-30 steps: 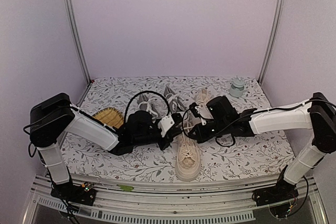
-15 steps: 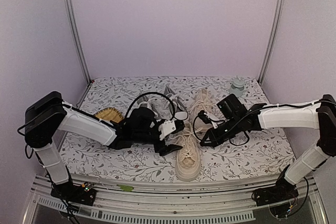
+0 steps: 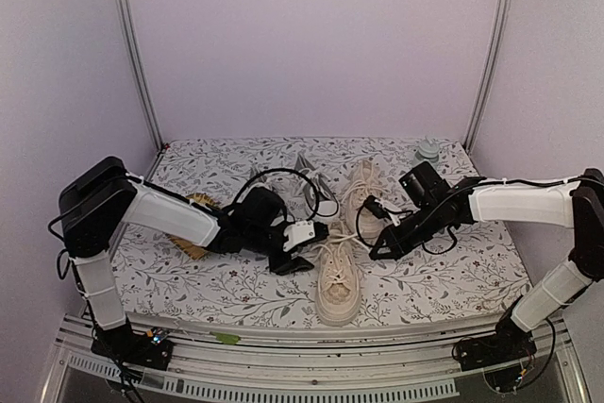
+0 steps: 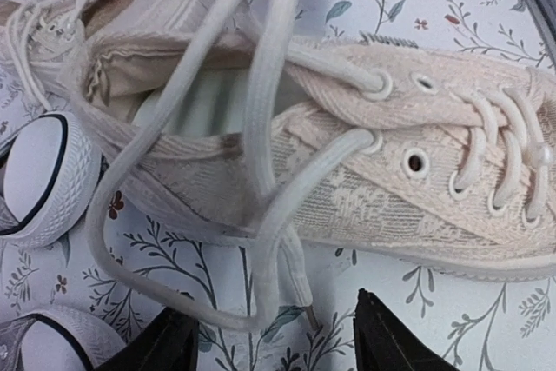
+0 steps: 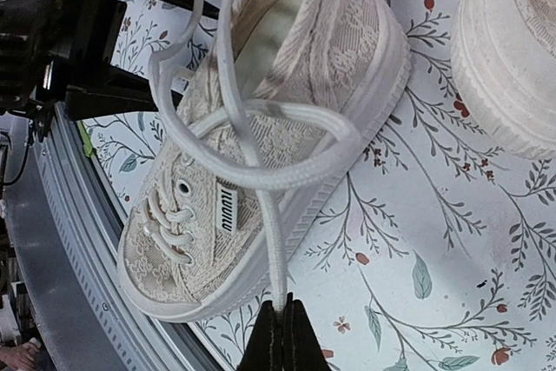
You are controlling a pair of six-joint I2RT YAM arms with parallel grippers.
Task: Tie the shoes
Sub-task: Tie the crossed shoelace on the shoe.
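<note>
At the left of the overhead view, the left gripper [image 3: 304,248] hovers low over the flowered table [image 3: 453,280], its jaws apart and holding nothing. Just to its right lies the cream sneaker [image 3: 337,282] we are working on. Its long axis runs down the frame, toe toward the bottom edge. The grey pair [image 3: 304,175] and the second cream sneaker [image 3: 364,184] sit behind it, toward the top. In the left wrist view, a loose loop [image 4: 269,241] of lace sags from the eyelets toward bottom centre, just ahead of the open fingers. On the right, the right gripper [image 3: 377,252] is pinched tight on a lace end [image 5: 276,258], which curls slack over the shoe. We judge the left arm the nearer to the slack loop.
</note>
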